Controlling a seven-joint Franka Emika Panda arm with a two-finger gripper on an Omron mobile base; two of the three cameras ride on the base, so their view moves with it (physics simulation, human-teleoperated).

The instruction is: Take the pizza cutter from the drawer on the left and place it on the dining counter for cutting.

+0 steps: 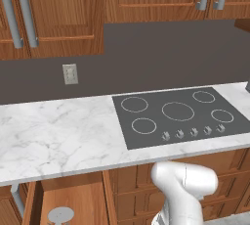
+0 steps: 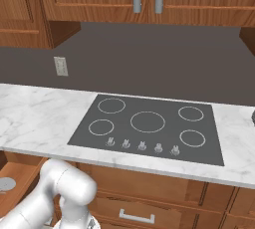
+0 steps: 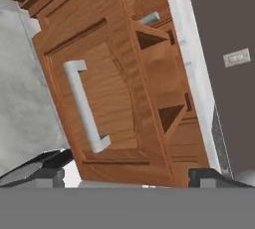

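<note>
Far left and low in the left base view, the drawer [image 1: 73, 202] sits pulled out under the tabletop [image 1: 53, 131], plain wood inside. The cutter [image 1: 60, 215] lies in it, its round grey wheel showing right at the bottom edge; can't make out the handle from here. Further right is the black cooktop [image 1: 183, 116] set into the marble, with an outlet [image 1: 70, 74] on the dark wall behind and wood cabinets above. The arm [image 1: 183, 190] rises at the lower right.

From the right base view you catch a sliver of that wheel [image 2: 6, 184] at the left edge inside the drawer [image 2: 20, 173].

In the hand view, the drawer front [image 3: 99, 98] with its silver bar handle [image 3: 84, 106] sits dead ahead, tilted because the camera is rolled. The jaws are spread wide: one dark fingertip [image 3: 40, 166] at the lower left, the other [image 3: 214, 177] at the lower right, with the gripper [image 3: 127, 173] holding nothing and touching nothing. The handle sits ahead, beyond the tips and nearer the left one.
</note>
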